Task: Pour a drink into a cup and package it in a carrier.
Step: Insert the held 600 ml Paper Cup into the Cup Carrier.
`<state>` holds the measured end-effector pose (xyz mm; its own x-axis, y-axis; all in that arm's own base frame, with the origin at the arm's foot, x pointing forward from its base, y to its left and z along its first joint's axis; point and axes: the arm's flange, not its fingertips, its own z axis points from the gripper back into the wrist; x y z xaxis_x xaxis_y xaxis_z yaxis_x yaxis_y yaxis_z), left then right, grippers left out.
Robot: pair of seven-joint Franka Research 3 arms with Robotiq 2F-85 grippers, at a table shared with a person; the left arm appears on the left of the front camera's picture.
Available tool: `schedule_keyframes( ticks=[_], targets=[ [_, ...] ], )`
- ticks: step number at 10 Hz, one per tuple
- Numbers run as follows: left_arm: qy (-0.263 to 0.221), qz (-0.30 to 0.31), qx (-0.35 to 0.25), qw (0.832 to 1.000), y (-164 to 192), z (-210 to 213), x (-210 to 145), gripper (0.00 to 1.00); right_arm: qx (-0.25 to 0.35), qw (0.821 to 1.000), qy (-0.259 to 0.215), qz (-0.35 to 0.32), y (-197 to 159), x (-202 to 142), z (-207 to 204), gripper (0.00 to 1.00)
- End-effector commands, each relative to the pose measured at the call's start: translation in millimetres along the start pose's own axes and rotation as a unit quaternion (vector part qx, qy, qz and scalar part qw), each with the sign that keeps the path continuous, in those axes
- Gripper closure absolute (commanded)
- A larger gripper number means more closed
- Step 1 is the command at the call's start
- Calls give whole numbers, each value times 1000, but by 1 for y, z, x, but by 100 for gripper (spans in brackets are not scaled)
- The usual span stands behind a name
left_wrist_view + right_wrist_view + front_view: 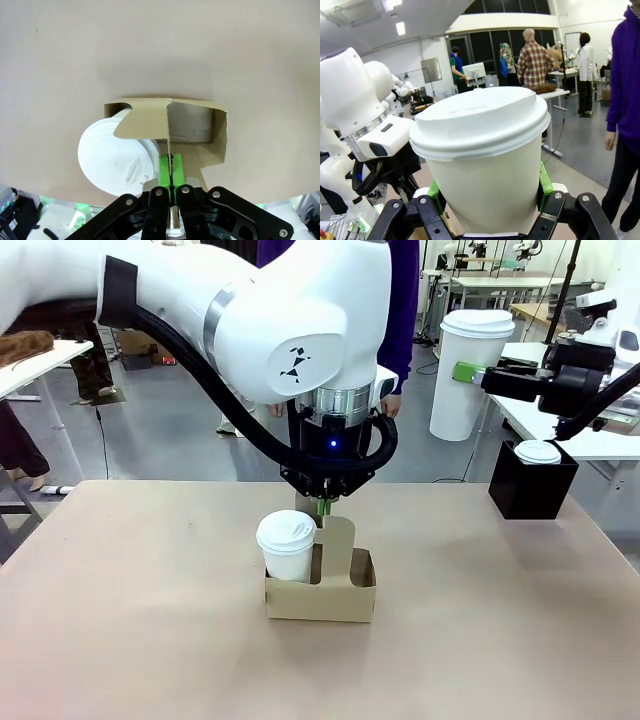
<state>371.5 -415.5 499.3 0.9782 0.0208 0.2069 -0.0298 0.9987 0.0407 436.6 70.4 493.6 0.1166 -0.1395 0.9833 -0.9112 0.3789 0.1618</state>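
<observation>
Table [120, 620]: the flat surface under the whole load. Anything that tips here spills across it.
Carrier [322, 598]: stands near the table's middle with one compartment filled and the other empty. Loaded on one side, it would probably tilt toward the filled side if lifted.
Second cup [490, 165]: white and capped, held in the air on my right side, well apart from the carrier. Too hard a squeeze could buckle its wall and pop the lid [480, 117].
Cup [287, 545]: capped and upright in the carrier's left compartment, its contents hidden. A tilt or jerk could tip it out.
Handle [343, 538]: thin upright cardboard. It may bend, tear or slide free under the uneven weight.
Left claw [170, 167]: pressed together on the handle's top edge, pinching it.
Right claw [470, 371]: pinching the second cup between its green pads.
</observation>
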Motion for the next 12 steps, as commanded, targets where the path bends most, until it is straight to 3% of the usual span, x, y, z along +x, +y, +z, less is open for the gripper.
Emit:
schedule_keyframes(
  ticks=[1, 2, 3, 4, 5, 7, 8, 10, 12],
  targets=[
    [0, -2, 1, 1000, 2, -1, 0, 98, 3, 1000, -5, 5, 1, 4, -2, 20],
    [0, -2, 1, 1000, 2, -1, 0, 98, 3, 1000, -5, 5, 1, 4, -2, 20],
    [0, 0, 0, 1000, 0, 0, 0, 44, 3, 1000, -5, 5, 1, 4, -2, 20],
    [4, -10, -10, 1000, 10, 0, 0, 40, 3, 1000, -5, 5, 1, 4, -2, 20],
    [8, -24, -19, 999, 15, 7, 0, 0, 3, 1000, -5, 5, 1, 4, -2, 20],
    [12, -53, -35, 998, 27, 37, 5, 0, 26, 999, 5, -19, -12, -5, -8, 20],
    [17, -83, -49, 995, 37, 57, 8, 17, 45, 999, 5, -25, -22, -12, -17, 20],
    [32, -152, -86, 984, 64, 82, 21, 0, 83, 996, 22, -31, -30, -29, -30, 20],
    [27, -268, -99, 958, 107, 102, 31, 0, 125, 991, 43, -17, -34, -54, -42, 20]
  ],
)
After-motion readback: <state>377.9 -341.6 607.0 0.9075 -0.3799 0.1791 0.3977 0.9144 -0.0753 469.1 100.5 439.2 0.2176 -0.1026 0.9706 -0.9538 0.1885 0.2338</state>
